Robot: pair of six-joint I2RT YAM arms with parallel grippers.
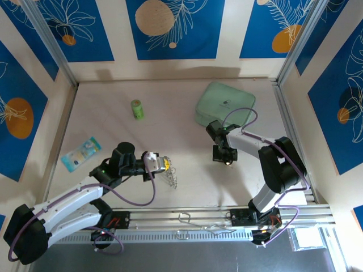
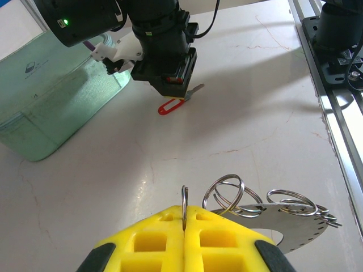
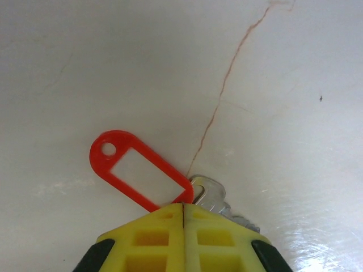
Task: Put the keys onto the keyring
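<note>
Left claw (image 2: 184,220): pinched shut on the keyring (image 2: 238,208) at the lower centre of the left wrist view, with the fringe trailing to the right. Judged a steadying hold, so that the ring stays presented for threading.

Right claw (image 3: 183,208): closed on the red key (image 3: 142,170) at the bottom centre of its view, gripping where tag meets metal. The tag lies flat on the tabletop (image 3: 283,85). Judged a pick-up grasp, with the lift not yet made.

A small green cylinder (image 1: 136,109) stands upright on the pale tabletop (image 1: 170,136), well apart from 1 mint-green pouch (image 1: 225,103) toward the far right and 1 blue packet (image 1: 81,153) lying flat at left.
</note>
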